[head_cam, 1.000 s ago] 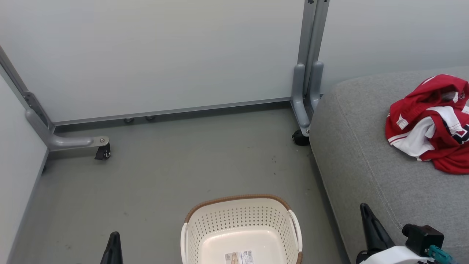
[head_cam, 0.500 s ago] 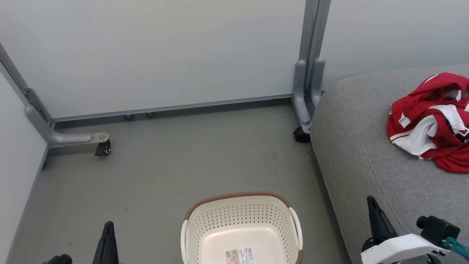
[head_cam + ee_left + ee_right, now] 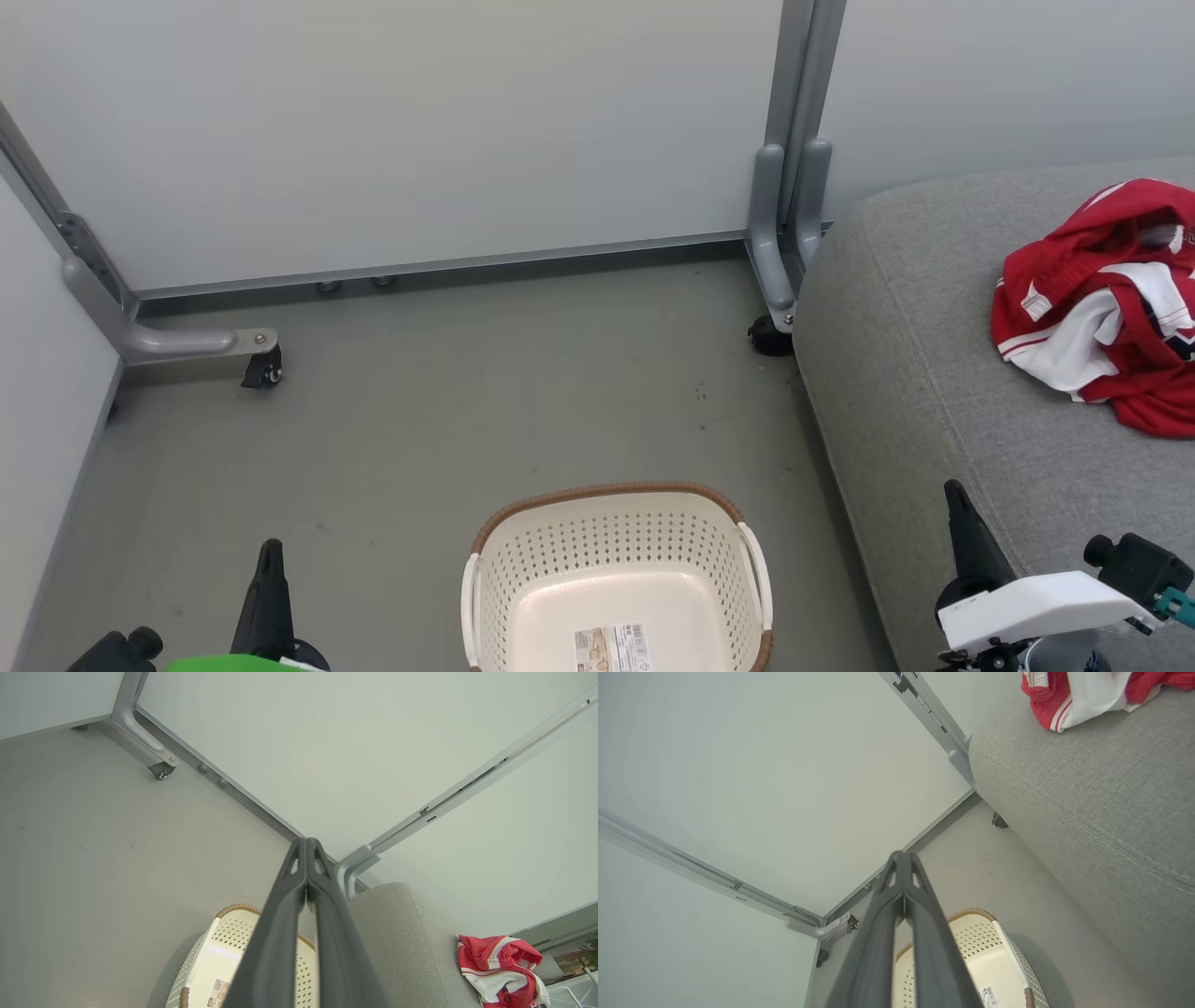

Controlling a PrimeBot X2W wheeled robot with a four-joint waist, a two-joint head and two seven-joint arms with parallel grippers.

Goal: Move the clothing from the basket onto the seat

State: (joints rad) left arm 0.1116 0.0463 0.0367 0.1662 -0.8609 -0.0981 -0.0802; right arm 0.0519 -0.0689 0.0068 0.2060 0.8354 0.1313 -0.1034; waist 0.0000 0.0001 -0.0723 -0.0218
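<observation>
Clothing (image 3: 1102, 308) on seat (image 3: 915, 401), far right; basket (image 3: 607, 488) empty. Left fingers (image 3: 268, 588), right fingers (image 3: 971, 541) pinched together, bare. Transfer judged done; next: idle.

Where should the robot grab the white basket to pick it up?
Probably by the white side handle on the robot's right, coming straight down from above. The basket stands upright on the floor with its top open, and that handle loops out from the rim, thin enough to pinch.

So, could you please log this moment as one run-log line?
clothing: heaped on seat | basket: empty, on floor | left gripper: shut, empty | right gripper: shut, empty
</observation>
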